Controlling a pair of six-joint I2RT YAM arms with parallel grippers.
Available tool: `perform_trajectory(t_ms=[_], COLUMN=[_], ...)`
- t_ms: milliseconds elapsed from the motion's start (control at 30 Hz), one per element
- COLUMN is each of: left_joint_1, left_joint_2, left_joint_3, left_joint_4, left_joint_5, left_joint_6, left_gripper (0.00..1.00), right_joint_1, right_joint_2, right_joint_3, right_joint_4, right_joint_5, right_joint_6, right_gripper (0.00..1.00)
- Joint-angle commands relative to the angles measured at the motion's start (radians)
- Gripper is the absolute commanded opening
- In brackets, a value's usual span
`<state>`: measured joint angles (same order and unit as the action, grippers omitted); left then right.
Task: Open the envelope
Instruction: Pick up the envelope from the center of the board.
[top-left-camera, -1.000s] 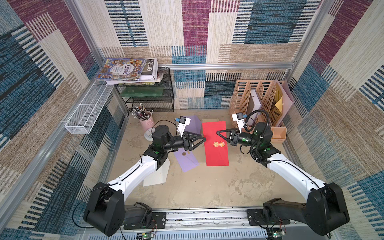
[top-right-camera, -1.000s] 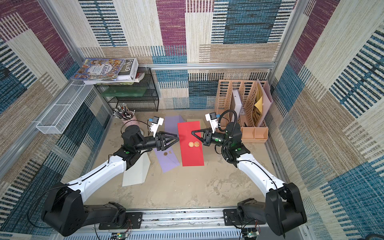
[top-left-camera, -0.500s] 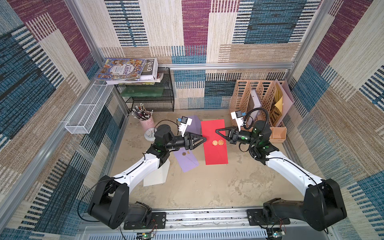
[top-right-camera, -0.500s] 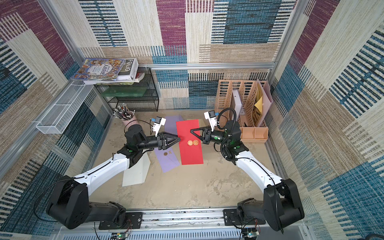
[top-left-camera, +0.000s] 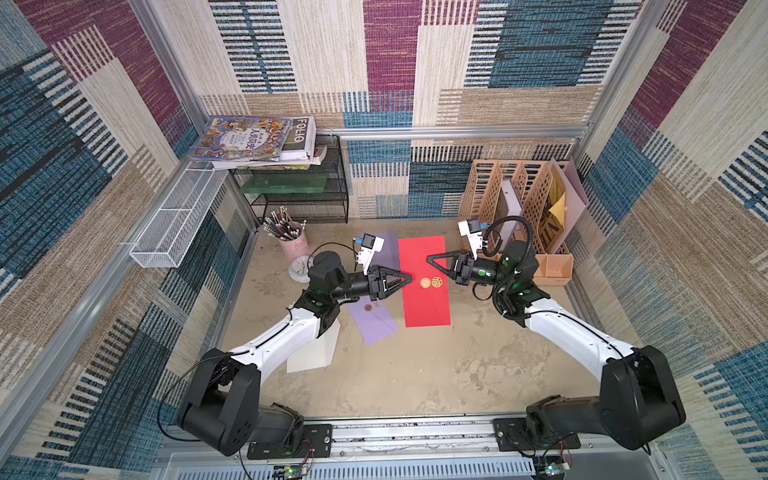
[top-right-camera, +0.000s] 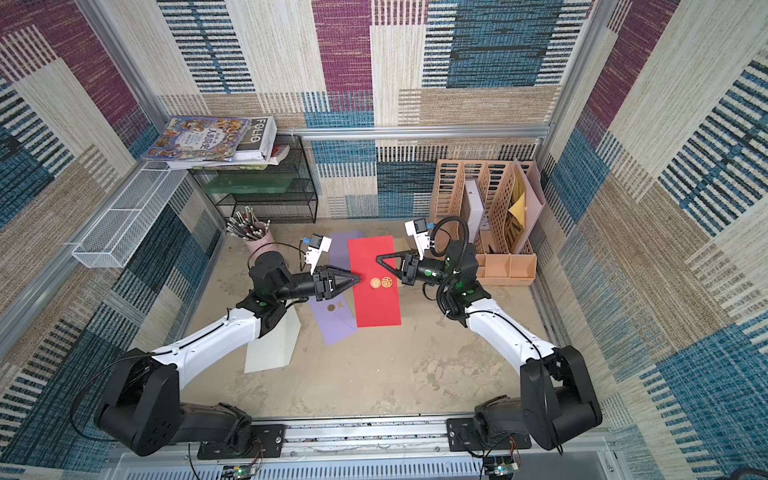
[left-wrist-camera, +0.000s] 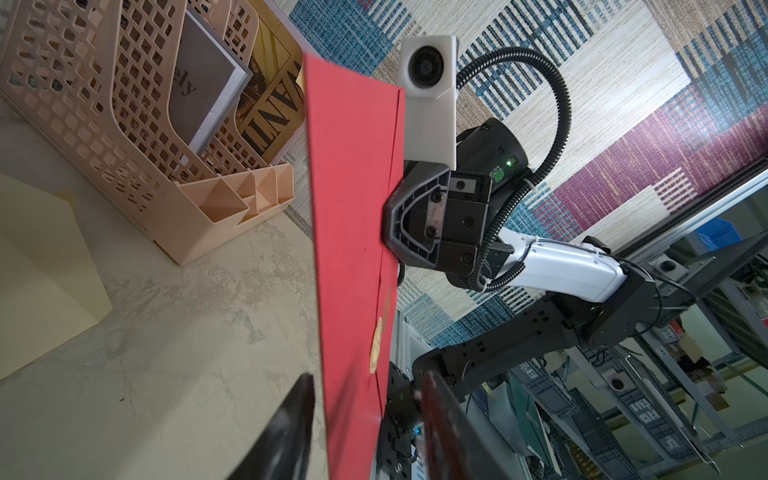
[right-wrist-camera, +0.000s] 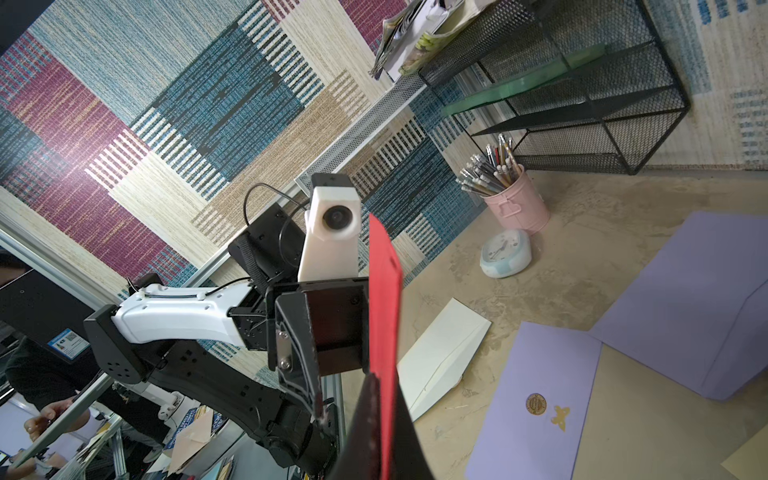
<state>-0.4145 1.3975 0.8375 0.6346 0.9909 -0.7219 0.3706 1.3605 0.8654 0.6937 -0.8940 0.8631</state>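
**Mia:** What is nearest on the desk (top-left-camera: 415, 374)?

**Ben:** A white envelope (top-left-camera: 311, 353), partly hidden under the left arm. Just past it lies a purple envelope (top-left-camera: 374, 322) with a small round sticker.

**Mia:** Where is the red envelope (top-left-camera: 424, 299)?

**Ben:** It is in the middle, up off the desk, between the two arms. Its flat side faces up, and there is a gold sticker (top-left-camera: 424, 283) on it.

**Mia:** What holds it?

**Ben:** The right claw (top-left-camera: 430, 258) is pinched tight on its right side.

**Mia:** And the left claw (top-left-camera: 409, 278)?

**Ben:** It is at the left side. Its two fingers (left-wrist-camera: 291, 424) sit one on each side of the red paper with a little gap. So it is partly open and not pinching.

**Mia:** What is farther back?

**Ben:** On the left are a small round clock (top-left-camera: 299, 268) and a pink cup (top-left-camera: 293, 247) full of pens. Behind them is a black wire shelf (top-left-camera: 299, 203) with books (top-left-camera: 249, 139) on top. On the far right is a tan file rack (top-left-camera: 511, 195) with papers in it.
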Motion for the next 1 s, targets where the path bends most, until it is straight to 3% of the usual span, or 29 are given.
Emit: perform_trajectory(t_ms=[0, 100, 600, 700, 967], left_joint_1=[0.002, 0.002, 0.002, 0.002, 0.002], left_joint_2=[0.001, 0.000, -0.025, -0.024, -0.031], left_joint_3=[-0.001, -0.001, -0.001, -0.001, -0.002], left_joint_4=[0.045, 0.045, 0.017, 0.020, 0.016], left_joint_5=[0.007, 0.008, -0.020, -0.024, -0.029], left_joint_6=[-0.002, -0.004, 0.016, 0.013, 0.014], left_gripper=[0.34, 0.21, 0.30, 0.28, 0.11], right_joint_1=[0.004, 0.005, 0.021, 0.025, 0.040], right_joint_2=[0.008, 0.012, -0.002, -0.006, -0.004], right_joint_3=[0.008, 0.006, -0.034, -0.036, -0.041], right_joint_4=[0.065, 0.070, 0.067, 0.064, 0.054], right_joint_5=[0.001, 0.001, -0.010, -0.015, -0.010], right_joint_6=[0.026, 0.032, 0.035, 0.035, 0.027], right_gripper=[0.00, 0.00, 0.00, 0.00, 0.00])
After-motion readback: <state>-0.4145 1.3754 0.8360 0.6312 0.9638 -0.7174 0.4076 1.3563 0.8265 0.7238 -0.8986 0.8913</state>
